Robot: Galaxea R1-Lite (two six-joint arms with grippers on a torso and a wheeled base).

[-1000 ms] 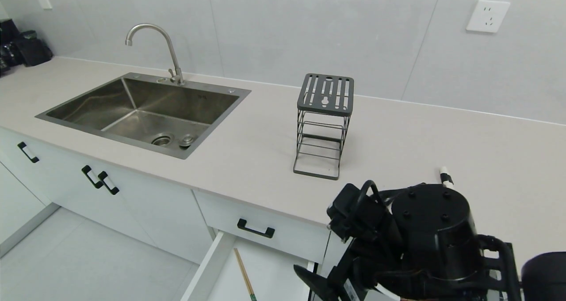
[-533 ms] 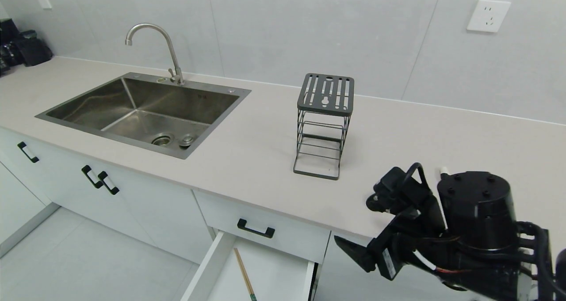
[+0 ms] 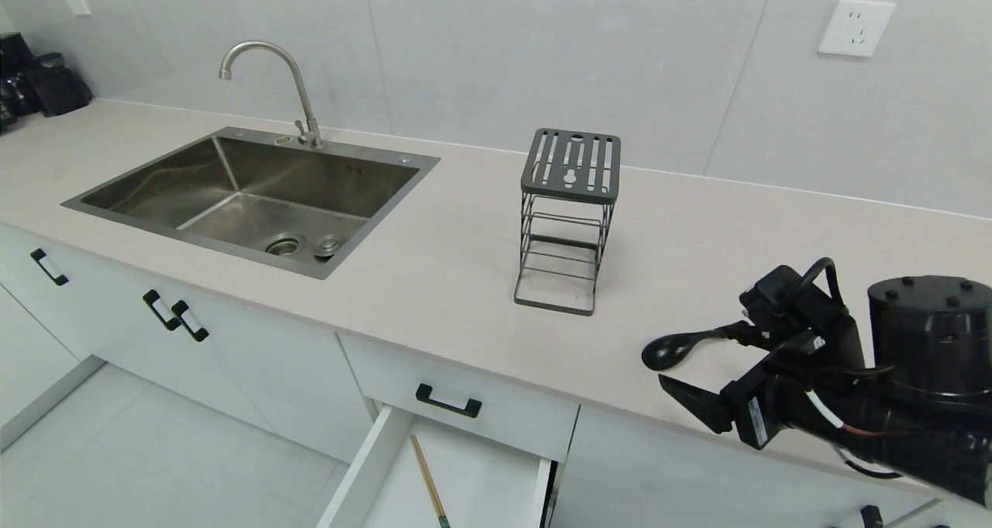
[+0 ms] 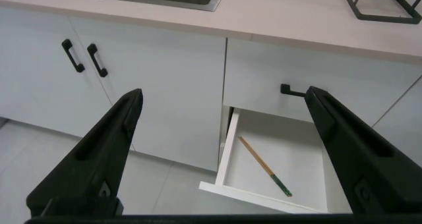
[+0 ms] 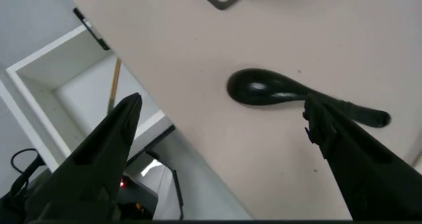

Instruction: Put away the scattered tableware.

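right arm [image 3: 926,342]: all black, fat round joint housing | screws [image 3: 931,284] ringed on its flat cap | black cable [image 3: 826,267] looped over wrist | thin red wire [image 3: 849,429] underneath | white label [image 3: 756,427] near wrist | right tool [image 5: 223,104], left tool [image 4: 224,93]: matte black wedge fingers

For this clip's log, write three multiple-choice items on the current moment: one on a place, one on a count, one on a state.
1. Where does the black spoon lie? A) in the sink B) on the countertop, right of the wire rack C) on the floor
2. How many chopsticks lie in the open drawer? A) one B) two C) three
3. How is the right gripper? A) shut on the spoon B) open, holding nothing C) shut on a chopstick
Answers: 1 B, it rests on bare countertop beside the rack; 2 A, a single stick lies inside; 3 B, its fingers stand apart above the spoon.
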